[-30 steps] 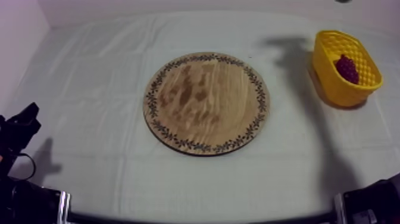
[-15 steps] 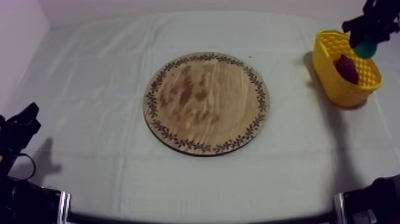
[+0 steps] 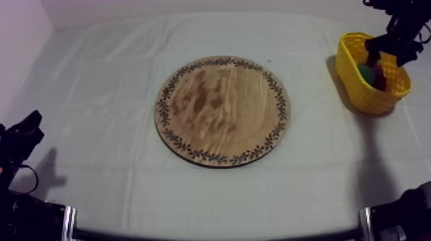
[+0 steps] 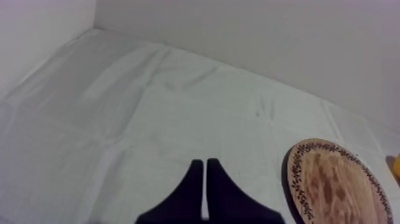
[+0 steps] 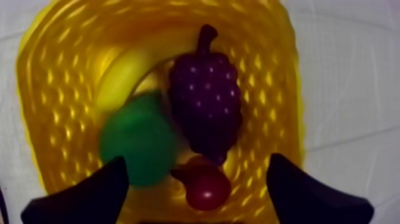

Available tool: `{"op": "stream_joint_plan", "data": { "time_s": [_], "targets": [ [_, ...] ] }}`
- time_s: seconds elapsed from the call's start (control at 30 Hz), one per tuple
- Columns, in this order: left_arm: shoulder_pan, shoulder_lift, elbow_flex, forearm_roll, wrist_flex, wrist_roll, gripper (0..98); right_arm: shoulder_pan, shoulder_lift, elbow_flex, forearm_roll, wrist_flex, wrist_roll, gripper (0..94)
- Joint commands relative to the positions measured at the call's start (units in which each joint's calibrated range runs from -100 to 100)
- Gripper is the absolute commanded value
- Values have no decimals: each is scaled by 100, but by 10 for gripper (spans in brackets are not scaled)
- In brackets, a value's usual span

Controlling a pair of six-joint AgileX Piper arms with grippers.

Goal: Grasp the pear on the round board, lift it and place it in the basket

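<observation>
The green pear [image 5: 138, 140] lies inside the yellow basket [image 5: 47, 89], free of the fingers, beside a bunch of grapes [image 5: 205, 104], a banana [image 5: 122, 74] and a small red fruit [image 5: 205, 187]. My right gripper [image 5: 196, 162] hangs open just above them, its fingers spread wide. From above, the right gripper [image 3: 389, 51] is over the basket [image 3: 359, 90] at the far right, with the pear [image 3: 364, 72] showing green inside. The round wooden board [image 3: 222, 110] lies bare mid-table. My left gripper [image 3: 25, 131] rests low at the left, its fingers [image 4: 205, 164] shut on nothing.
The grey-white cloth has creases around the board [image 4: 333, 187]. A pale wall runs along the table's far and left edges. The basket stands close to the right edge of the table.
My right gripper came in over the basket carrying the pear, lowered and opened. The pear now lies in the basket. The left arm has not moved.
</observation>
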Motion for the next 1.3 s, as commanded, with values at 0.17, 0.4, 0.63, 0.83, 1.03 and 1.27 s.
{"op": "stream_joint_plan", "data": {
  "time_s": [0.17,0.4,0.63,0.83,1.03,1.27],
  "targets": [
    [2,0,0,-1,-1,1,1,39,-910,738,-9,-1496,98,701],
    [2,0,0,-1,-1,1,1,222,-2702,2571,-283,-3559,478,645],
    [2,0,0,-1,-1,1,1,179,-4718,4493,-499,-4448,626,610],
    [2,0,0,-1,-1,1,1,-50,-6638,5973,-1248,-4375,1176,443],
    [2,0,0,-1,-1,1,1,-294,-8569,7142,-2020,-3897,1796,115],
    [2,0,0,-1,-1,-2,1,-574,-10096,7689,-2080,-3054,1465,14]
  ]
}}
